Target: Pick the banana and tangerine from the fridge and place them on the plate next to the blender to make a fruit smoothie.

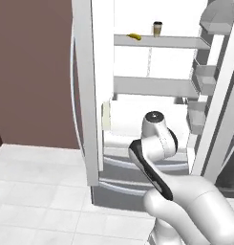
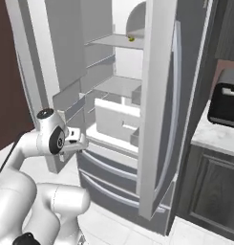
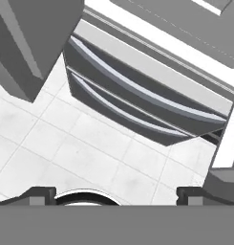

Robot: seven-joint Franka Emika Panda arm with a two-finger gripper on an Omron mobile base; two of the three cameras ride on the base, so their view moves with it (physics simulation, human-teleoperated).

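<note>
In front of the fridge: the tall white and grey fridge [image 1: 152, 95] stands with both doors swung wide, shelves and lower drawers exposed
Banana: the small curved yellow banana [image 1: 134, 36] lies on the upper shelf of the fridge, just beside a tan paper cup with a dark lid [image 1: 157, 28]; not yet picked
Tangerine: cannot be made out inside the fridge
Gripper: the two-finger gripper [image 3: 116, 194] is low before the fridge drawers, fingers spread wide apart, holding nothing
Arm: the white arm [image 1: 156, 143] is folded well below the banana shelf
Progress: early by my reading; both fruits remain to be fetched and plated
</note>
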